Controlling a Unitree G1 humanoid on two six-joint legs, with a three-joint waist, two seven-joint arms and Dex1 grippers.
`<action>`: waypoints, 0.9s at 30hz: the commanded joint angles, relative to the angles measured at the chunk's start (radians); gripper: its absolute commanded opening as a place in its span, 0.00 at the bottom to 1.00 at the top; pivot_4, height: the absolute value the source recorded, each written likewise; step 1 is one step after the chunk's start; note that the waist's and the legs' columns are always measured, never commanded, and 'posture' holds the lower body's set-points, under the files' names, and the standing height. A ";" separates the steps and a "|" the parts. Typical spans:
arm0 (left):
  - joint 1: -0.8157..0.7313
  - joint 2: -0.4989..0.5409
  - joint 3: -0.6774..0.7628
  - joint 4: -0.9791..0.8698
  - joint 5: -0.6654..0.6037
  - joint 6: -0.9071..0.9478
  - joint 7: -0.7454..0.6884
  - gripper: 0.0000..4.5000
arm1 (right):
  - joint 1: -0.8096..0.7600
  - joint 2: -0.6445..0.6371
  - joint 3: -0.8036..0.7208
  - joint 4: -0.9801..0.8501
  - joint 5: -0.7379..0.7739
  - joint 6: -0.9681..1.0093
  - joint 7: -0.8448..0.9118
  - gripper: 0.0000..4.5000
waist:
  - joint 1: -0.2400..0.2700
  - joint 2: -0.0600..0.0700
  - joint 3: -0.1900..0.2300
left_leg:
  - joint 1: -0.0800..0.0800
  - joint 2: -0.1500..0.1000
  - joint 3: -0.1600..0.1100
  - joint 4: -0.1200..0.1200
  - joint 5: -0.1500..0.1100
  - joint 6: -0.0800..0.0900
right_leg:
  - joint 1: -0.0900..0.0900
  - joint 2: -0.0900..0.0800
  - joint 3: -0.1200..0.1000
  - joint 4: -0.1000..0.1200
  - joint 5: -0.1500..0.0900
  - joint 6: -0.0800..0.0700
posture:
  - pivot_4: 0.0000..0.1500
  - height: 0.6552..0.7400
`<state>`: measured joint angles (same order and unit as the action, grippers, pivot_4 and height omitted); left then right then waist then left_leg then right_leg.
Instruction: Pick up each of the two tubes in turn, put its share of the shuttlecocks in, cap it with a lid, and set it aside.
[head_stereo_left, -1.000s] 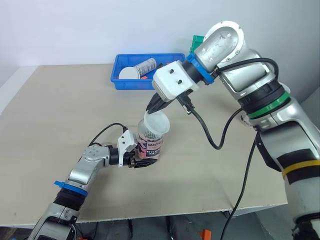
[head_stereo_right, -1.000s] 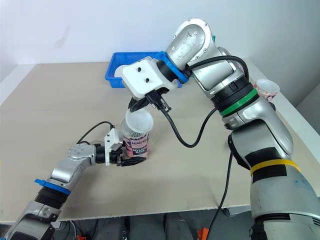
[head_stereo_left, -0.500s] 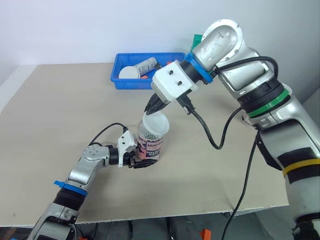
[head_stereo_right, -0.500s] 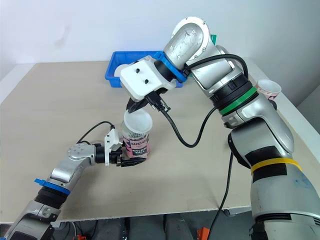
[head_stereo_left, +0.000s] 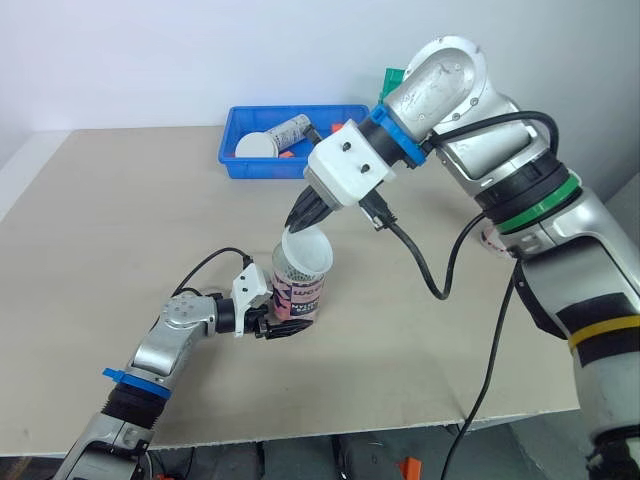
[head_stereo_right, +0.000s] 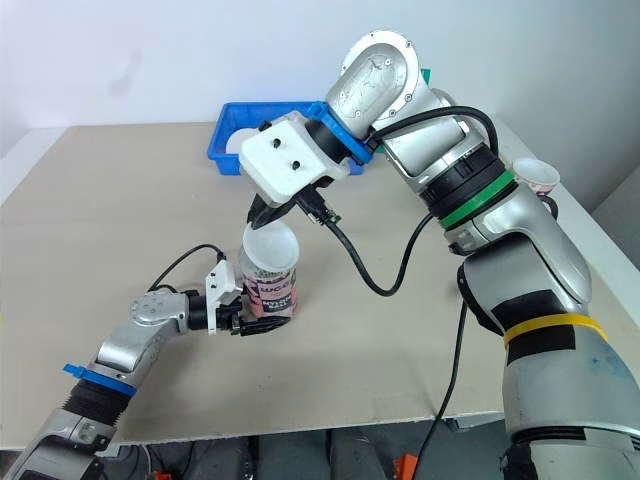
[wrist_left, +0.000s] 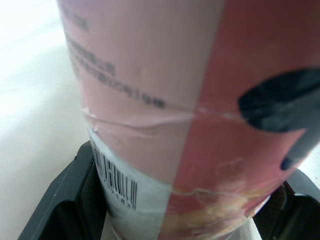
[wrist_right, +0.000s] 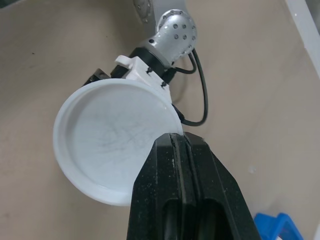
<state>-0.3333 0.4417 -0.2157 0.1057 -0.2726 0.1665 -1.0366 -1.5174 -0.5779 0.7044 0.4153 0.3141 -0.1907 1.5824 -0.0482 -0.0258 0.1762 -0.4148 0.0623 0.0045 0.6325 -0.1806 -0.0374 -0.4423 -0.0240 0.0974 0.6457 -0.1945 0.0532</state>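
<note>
Sliding toward the robot's left goes the lid (head_stereo_left: 306, 250), and it still hangs tilted right over the mouth of the tube (head_stereo_left: 300, 292). The right gripper (head_stereo_left: 298, 226) has carried it there, jaws pinching its rim. That puts us at the capping step: the lid is lined up but not seated, one edge high, so it looks to need levelling and pressing down. The tube stands upright near the front edge of the tabletop (head_stereo_left: 120, 200), about midway along, with the left gripper (head_stereo_left: 271, 322) clamped low on its side.

At the far edge sits a blue bin (head_stereo_left: 232, 152) with a spare lid (head_stereo_left: 258, 146) and a second tube (head_stereo_left: 292, 129) lying inside. A pink cup-like tube (head_stereo_right: 537, 178) stands by the right edge, well clear. The black cable (head_stereo_left: 428, 278) droops from the right wrist beside the tube but is not touching it.

From the left wrist, black fingers (wrist_left: 60, 200) hug both sides of the pink, barcoded wall: a firm hold.

From the right wrist, the jaws are pressed together on the lid's rim and the lid hides the tube mouth, so whether the shuttlecocks are all in, I cannot tell
</note>
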 joint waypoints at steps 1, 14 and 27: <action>0.070 0.037 -0.041 0.055 0.068 0.066 0.018 0.74 | -0.030 -0.011 0.000 -0.027 0.035 -0.023 0.032 0.02 | 0.000 0.000 0.000 | 0.000 0.000 0.000 -0.001 0.000 0.000 | 0.000 0.000 0.000 0.000 0.000 0.000 | 1.00 0.57; 0.075 0.038 -0.037 0.044 0.060 0.075 0.031 0.74 | -0.035 0.019 -0.001 0.009 -0.001 -0.052 0.032 0.02 | 0.000 0.000 0.000 | 0.001 0.000 -0.001 -0.003 -0.001 0.001 | 0.000 0.000 -0.001 0.000 -0.002 -0.001 | 1.00 0.57; 0.066 0.037 -0.034 0.050 0.055 0.072 0.038 0.74 | 0.032 0.044 0.045 0.047 -0.197 -0.236 0.032 0.02 | 0.000 -0.001 -0.001 | 0.001 0.000 -0.001 -0.003 -0.001 0.001 | 0.000 0.000 -0.002 0.000 -0.002 -0.001 | 1.00 0.57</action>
<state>-0.3200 0.4500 -0.2203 0.0780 -0.2777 0.1814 -1.0118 -1.4955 -0.5212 0.7456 0.4552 0.1546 -0.3999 1.5779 -0.0479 -0.0271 0.1751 -0.4136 0.0624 0.0035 0.6298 -0.1813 -0.0368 -0.4417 -0.0235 0.0959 0.6459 -0.1966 0.0519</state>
